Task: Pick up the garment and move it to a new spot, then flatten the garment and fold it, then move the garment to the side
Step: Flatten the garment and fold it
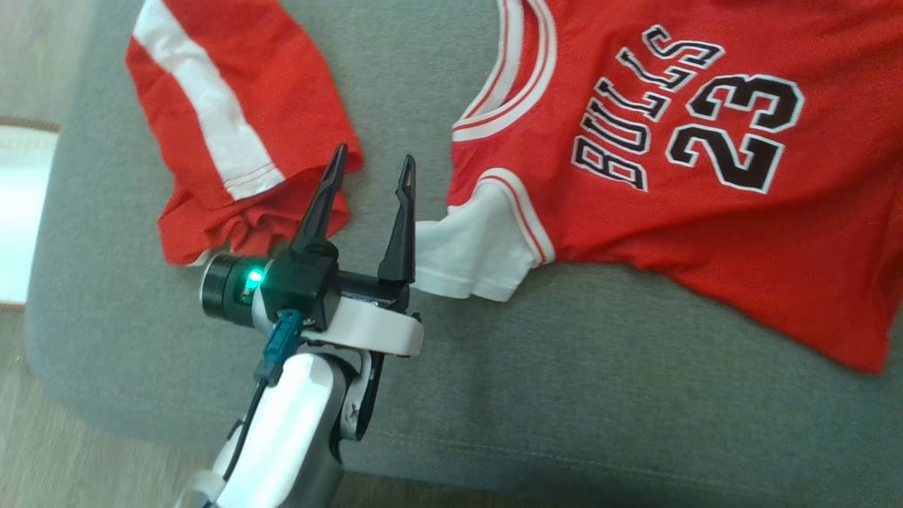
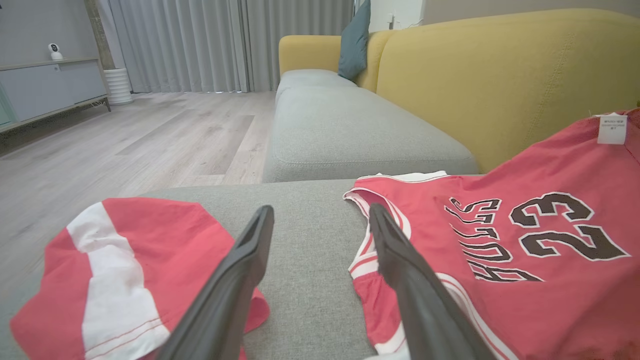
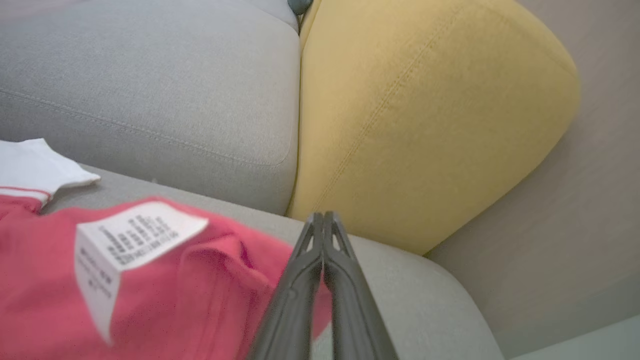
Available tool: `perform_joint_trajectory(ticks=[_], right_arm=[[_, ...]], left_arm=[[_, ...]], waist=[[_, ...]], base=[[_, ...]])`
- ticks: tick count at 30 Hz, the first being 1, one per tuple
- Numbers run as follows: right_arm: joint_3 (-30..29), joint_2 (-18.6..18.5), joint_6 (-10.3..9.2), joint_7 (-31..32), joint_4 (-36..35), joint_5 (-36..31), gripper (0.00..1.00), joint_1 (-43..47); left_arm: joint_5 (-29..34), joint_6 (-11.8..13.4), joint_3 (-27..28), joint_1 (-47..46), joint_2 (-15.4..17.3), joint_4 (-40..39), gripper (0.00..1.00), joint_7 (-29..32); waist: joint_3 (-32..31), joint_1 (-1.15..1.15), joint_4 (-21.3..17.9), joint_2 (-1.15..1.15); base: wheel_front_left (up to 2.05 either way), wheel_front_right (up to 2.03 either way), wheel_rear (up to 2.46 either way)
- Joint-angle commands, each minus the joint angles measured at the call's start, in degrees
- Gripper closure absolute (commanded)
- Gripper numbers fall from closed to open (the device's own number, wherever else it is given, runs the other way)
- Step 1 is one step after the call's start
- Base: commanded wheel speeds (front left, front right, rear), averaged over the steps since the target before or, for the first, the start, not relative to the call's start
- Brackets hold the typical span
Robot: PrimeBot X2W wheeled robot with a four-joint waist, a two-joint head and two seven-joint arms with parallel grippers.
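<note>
The garment [image 1: 635, 212] is a red jersey with black "BULLS 23" lettering, spread across the grey sofa seat [image 1: 564, 395]. My left gripper [image 1: 374, 154] hovers open above bare seat, just left of the jersey's neckline and white sleeve, with nothing between its fingers. The left wrist view shows that gripper [image 2: 320, 209] with the jersey [image 2: 500, 280] to its right, the far corner raised with a white label [image 2: 612, 129]. My right gripper [image 3: 322, 215] is shut at the edge of the jersey [image 3: 175, 300] beside the label [image 3: 125, 240]; red cloth shows between its fingers.
Red shorts [image 1: 233, 141] with a white stripe lie crumpled left of the left gripper, also visible as shorts [image 2: 125, 260]. A yellow backrest [image 2: 500, 75] rises behind the seat. Wooden floor [image 2: 125, 140] lies beyond the seat's left edge. A teal cushion [image 2: 354, 40] leans further along.
</note>
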Motion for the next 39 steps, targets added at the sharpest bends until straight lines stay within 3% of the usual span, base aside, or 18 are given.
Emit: perform_joint_trajectory(ticks=[1, 5, 6, 7, 15, 26, 32, 39], right_arm=[[1.2, -1.7, -0.04, 0.1, -1.1, -0.9, 1.00, -3.1], [1.7, -3.4, -0.04, 0.9, 0.8, -3.2, 0.98, -6.1], [1.5, -3.6, -0.04, 0.8, 1.2, -3.9, 0.03, -6.6], [1.2, -3.6, -0.04, 0.8, 1.8, -4.3, 0.00, -7.0], [-1.3, 0.9, -0.04, -4.7, 4.8, -4.4, 0.00, -5.8], [-1.0, 9.6, -0.04, -14.7, 5.5, 2.9, 0.00, 1.5], [1.5, 13.1, -0.04, -16.9, 0.9, 9.4, 0.00, 7.7], [3.7, 16.7, -0.04, -17.1, -9.8, 16.7, 0.00, 17.9]], left_arm=[[-0.4, 0.5, 1.3, -2.2, 0.2, -2.3, 0.00, -0.3], [-1.1, 0.7, 0.6, -2.6, 0.2, -2.5, 0.00, -0.3], [-1.2, 0.8, 0.4, -2.7, 0.2, -2.5, 0.00, -0.3], [-1.3, 0.8, 0.3, -2.7, 0.2, -2.5, 0.00, -0.3], [-1.2, 1.4, 0.8, -2.0, 0.2, -1.9, 0.00, -0.3], [-0.2, 1.0, 3.7, 1.8, 0.2, -0.6, 0.00, -0.3], [-0.1, 0.8, 5.4, 4.7, 0.2, -0.1, 0.00, -0.3], [-0.2, 0.8, 6.8, 6.7, 0.2, 0.0, 0.00, -0.3]], waist=[[0.8, 0.00, 1.3, 0.00], [1.5, 0.00, 2.8, 0.00], [1.5, 0.00, 3.1, 0.00], [1.6, 0.00, 3.2, 0.00], [-1.4, 0.00, 1.3, 0.00], [-9.1, 0.00, -5.1, 0.00], [-12.6, 0.00, -7.9, 0.00], [-14.5, 0.00, -9.8, 0.00]], base=[[0.00, 0.00, 0.00], [0.00, 0.00, 0.00], [0.00, 0.00, 0.00], [0.00, 0.00, 0.00], [0.00, 0.00, 0.00], [0.00, 0.00, 0.00], [0.00, 0.00, 0.00], [0.00, 0.00, 0.00]])
